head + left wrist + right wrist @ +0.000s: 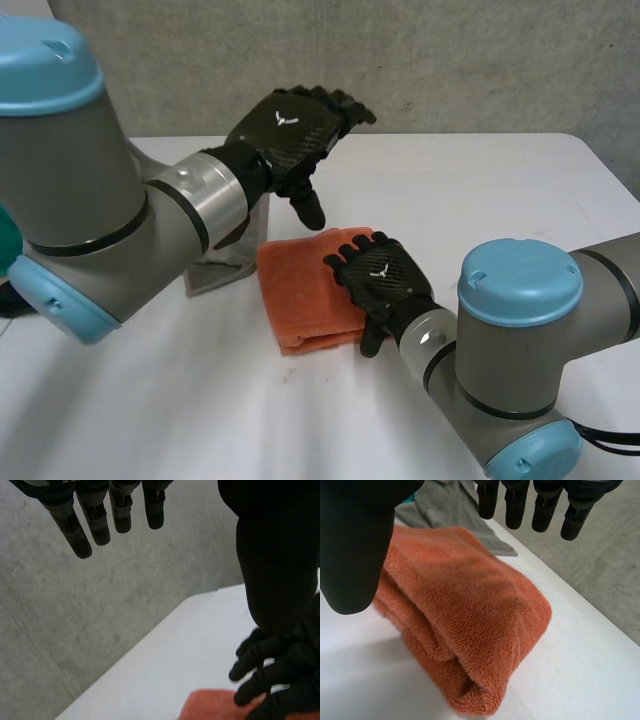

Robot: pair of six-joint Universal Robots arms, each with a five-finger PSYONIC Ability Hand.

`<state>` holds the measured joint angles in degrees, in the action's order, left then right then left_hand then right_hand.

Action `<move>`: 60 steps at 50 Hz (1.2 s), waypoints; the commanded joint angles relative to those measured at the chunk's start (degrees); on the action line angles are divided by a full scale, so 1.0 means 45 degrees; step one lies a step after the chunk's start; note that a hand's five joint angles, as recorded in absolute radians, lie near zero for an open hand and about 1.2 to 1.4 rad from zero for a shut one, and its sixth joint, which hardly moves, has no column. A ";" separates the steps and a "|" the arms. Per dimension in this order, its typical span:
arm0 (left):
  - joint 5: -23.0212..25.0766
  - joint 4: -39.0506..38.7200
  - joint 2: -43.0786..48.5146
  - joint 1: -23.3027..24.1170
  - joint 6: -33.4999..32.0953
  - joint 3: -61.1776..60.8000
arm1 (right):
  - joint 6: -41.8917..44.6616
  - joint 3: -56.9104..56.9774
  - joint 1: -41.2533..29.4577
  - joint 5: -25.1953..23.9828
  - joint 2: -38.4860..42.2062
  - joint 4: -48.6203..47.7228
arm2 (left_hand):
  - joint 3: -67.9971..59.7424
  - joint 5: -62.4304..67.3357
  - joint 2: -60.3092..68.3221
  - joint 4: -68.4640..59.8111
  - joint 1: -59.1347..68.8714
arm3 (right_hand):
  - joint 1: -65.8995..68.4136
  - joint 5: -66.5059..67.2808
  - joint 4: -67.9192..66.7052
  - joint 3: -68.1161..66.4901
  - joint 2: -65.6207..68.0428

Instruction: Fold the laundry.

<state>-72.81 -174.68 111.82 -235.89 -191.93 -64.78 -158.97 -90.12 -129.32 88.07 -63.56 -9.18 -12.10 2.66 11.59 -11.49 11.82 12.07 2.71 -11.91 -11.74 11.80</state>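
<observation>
Your folded orange towel (pixel 305 295) lies at the centre of the frame on the white table (pixel 480 190). The right hand (pixel 385 278) is over the towel's right edge, fingers straight and spread, pinching nothing. In the right wrist view the towel sits under that hand's palm, with the fingers (pixel 515 510) clear above it. Your left hand (pixel 295 120) hangs in the upper centre of the frame, above and behind the towel, fingers relaxed and apart, holding nothing. A grey cloth (pixel 222 268) lies just left of the towel, partly behind the left arm (pixel 90 200).
</observation>
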 commanded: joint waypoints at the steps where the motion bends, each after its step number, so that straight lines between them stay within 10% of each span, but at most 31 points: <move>1: 0.0183 -0.0010 -0.0552 0.0018 0.0423 0.0040 | -0.2985 -0.0071 0.0766 0.0700 -0.0173 -0.0557 | 0.0466 -0.0590 -0.0354 0.0331 -0.0405 | -0.0460 -0.0602 0.0424 0.0387 -0.0400; 26: 0.0008 -0.0264 -0.0787 -0.0256 0.0678 -0.0448 | -0.6959 0.0768 0.1530 0.0017 0.2639 -0.0537 | 0.0466 -0.0590 -0.0354 0.0331 -0.0405 | 0.0695 0.0553 -0.0732 -0.0769 0.0755; 30: 0.0027 -0.0459 -0.0884 -0.0315 0.0698 -0.0604 | -0.6920 0.0983 0.1452 0.0232 0.2893 -0.0927 | 0.0466 -0.0590 -0.0354 0.0331 -0.0405 | 0.5349 0.5207 -0.5386 -0.5422 0.5409; 32: 0.0008 -0.0576 -0.0923 -0.0334 0.0736 -0.0722 | -0.6842 0.1022 0.1510 0.0330 0.2952 -0.1259 | 0.0466 -0.0590 -0.0354 0.0331 -0.0405 | 1.5065 1.4923 -1.5102 -1.5138 1.5125; 42: 0.0008 -0.1142 -0.1275 -0.0471 0.1107 -0.1073 | -0.6335 0.1626 0.2642 0.0780 0.2815 -0.2686 | 0.0466 -0.0590 -0.0354 0.0331 -0.0405 | 1.5095 1.4953 -1.5132 -1.5168 1.5155; 60: -0.0090 -0.1260 -0.1431 -0.0452 0.1518 -0.1152 | -0.5025 1.3127 0.8032 0.2850 0.8770 0.0692 | 0.0466 -0.0590 -0.0354 0.0331 -0.0405 | 1.5095 1.4953 -1.5132 -1.5168 1.5155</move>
<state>-73.20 -180.39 105.46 -238.16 -185.02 -70.06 -183.89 -46.95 -99.43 97.24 -32.76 -10.64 -12.10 2.66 11.59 -11.49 11.82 57.26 54.70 -68.40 -65.73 65.17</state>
